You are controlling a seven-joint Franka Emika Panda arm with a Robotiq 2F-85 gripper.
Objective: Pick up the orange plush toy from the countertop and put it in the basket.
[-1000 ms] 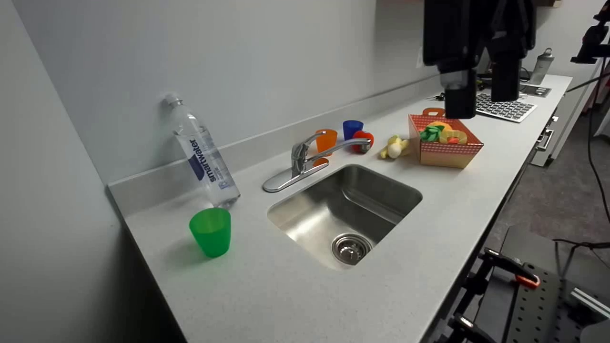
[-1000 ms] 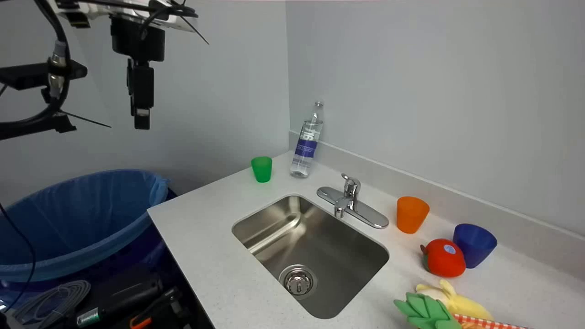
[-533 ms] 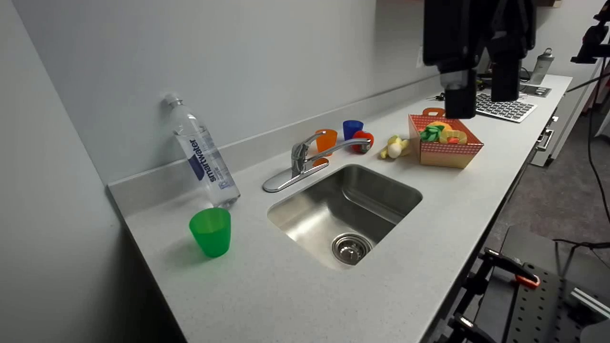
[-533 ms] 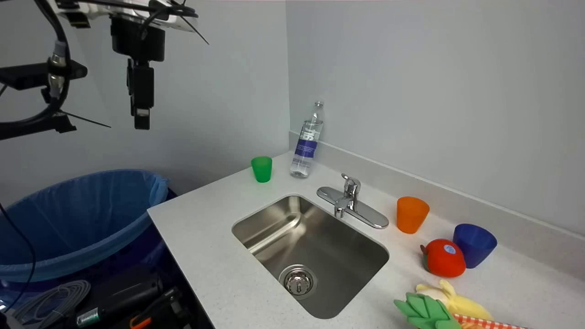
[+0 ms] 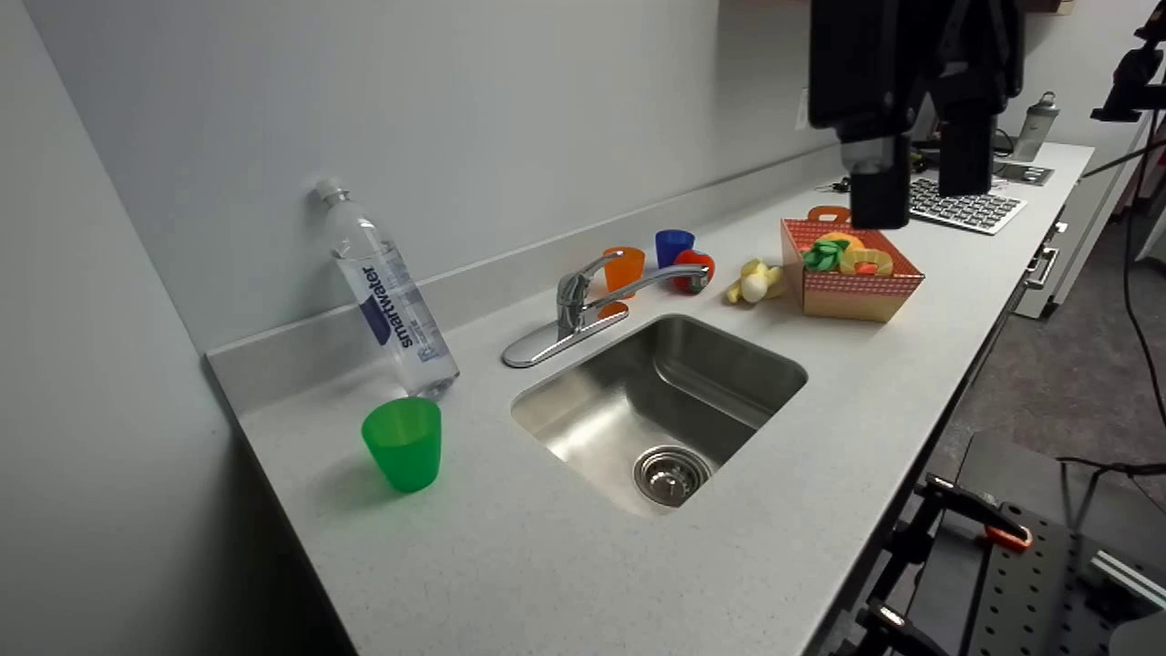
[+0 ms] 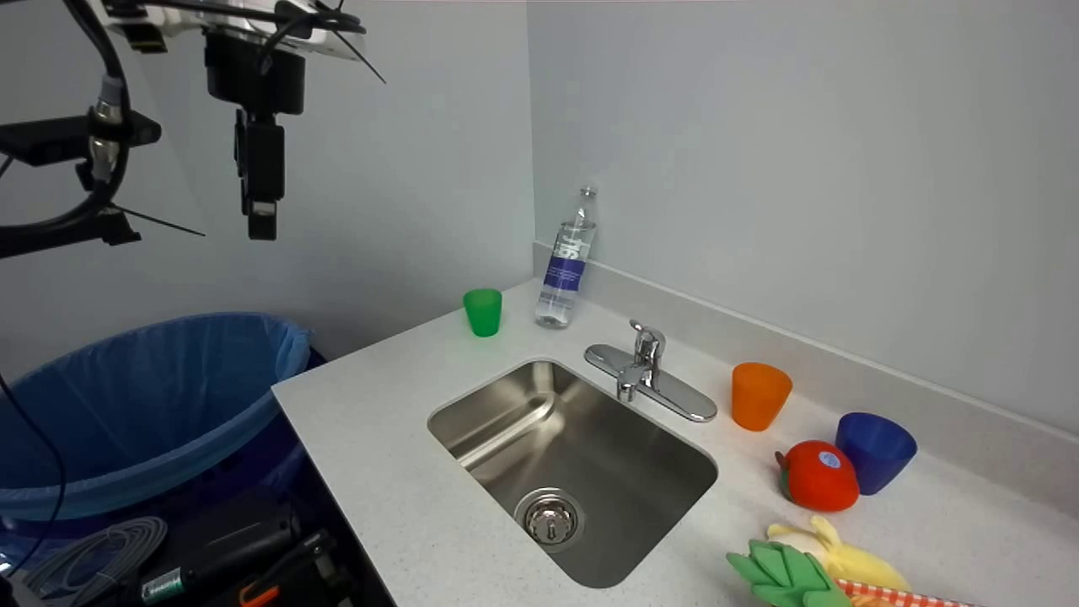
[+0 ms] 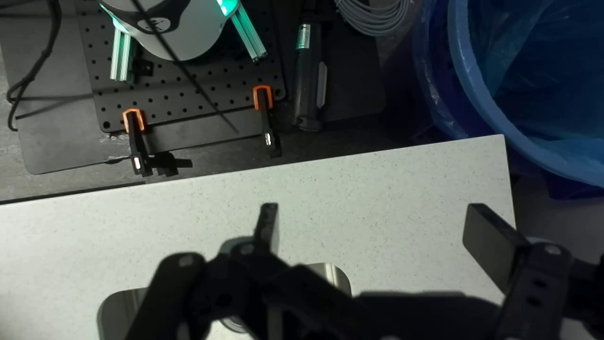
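High over countertop [image 5: 583, 583] | gripper [image 7: 373, 219] spread apart, empty | step: likely pre-reach | next: perhaps cross to red-orange plush fruit [image 6: 819, 479], descend

Plain pale-grey walls [image 6: 775, 152] are joined in a corner above a long, speckled white countertop [image 5: 547, 583], edged by a low, off-white backsplash [image 6: 708, 335]. The wall at the countertop's end is darkened by shadow toward its base. White cabinet fronts [image 5: 1077, 251] are fitted with silver bar handles [image 5: 1046, 271] above a mottled dark-grey floor [image 5: 1011, 383]; a round, plastic-lined blue bin [image 6: 211, 453] is seen beside the countertop's corner.
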